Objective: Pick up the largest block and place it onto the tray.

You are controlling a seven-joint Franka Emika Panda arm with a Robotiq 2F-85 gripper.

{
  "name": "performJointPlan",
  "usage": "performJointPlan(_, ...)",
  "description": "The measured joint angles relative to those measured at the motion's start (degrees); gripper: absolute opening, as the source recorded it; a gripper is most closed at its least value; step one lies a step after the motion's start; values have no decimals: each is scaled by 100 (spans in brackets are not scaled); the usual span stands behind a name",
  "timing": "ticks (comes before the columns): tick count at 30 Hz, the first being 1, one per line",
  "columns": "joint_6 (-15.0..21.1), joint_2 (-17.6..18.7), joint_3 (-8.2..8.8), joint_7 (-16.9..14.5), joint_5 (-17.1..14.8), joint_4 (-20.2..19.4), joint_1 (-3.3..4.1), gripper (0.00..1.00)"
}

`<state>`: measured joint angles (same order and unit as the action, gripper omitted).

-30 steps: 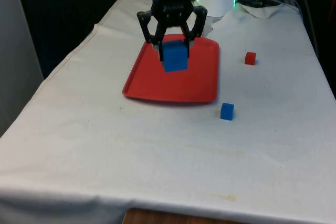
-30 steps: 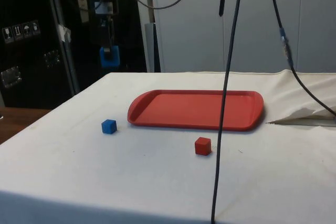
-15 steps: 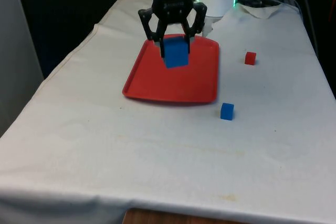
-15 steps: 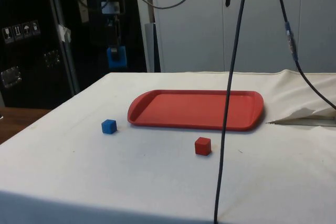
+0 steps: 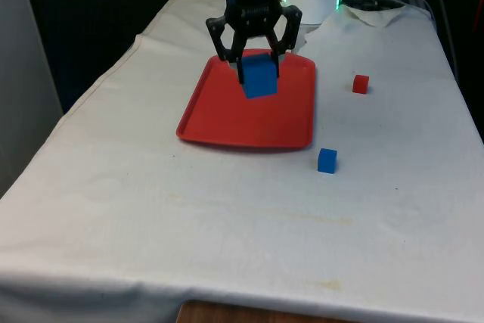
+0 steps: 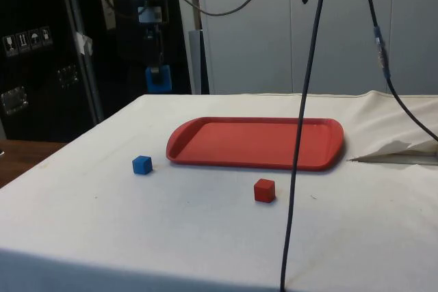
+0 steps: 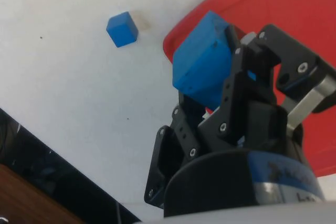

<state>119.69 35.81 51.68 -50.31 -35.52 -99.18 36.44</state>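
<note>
My gripper [image 5: 257, 63] is shut on the large blue block [image 5: 259, 77], which hangs in the air above the red tray [image 5: 219, 122]. In the side view the large blue block [image 6: 159, 78] is held high over the table, past the tray [image 6: 256, 145]. The wrist view has the large blue block [image 7: 202, 64] clamped between the black fingers [image 7: 247, 61], tilted, with the tray's corner [image 7: 262, 3] beneath it.
A small blue block [image 5: 327, 160] lies on the cloth in front of the tray's right corner. A small red block [image 5: 361, 84] sits to the front view's right of the tray. Cables hang in front of the side view [image 6: 301, 121].
The gripper has carried the large blue block away from the front camera and slightly to the front view's right, further over the tray. The small blocks have not moved.
</note>
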Motion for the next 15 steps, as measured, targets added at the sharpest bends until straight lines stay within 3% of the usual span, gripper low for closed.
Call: performJointPlan(15,6,-166,17,-97,0,-286,29,0)
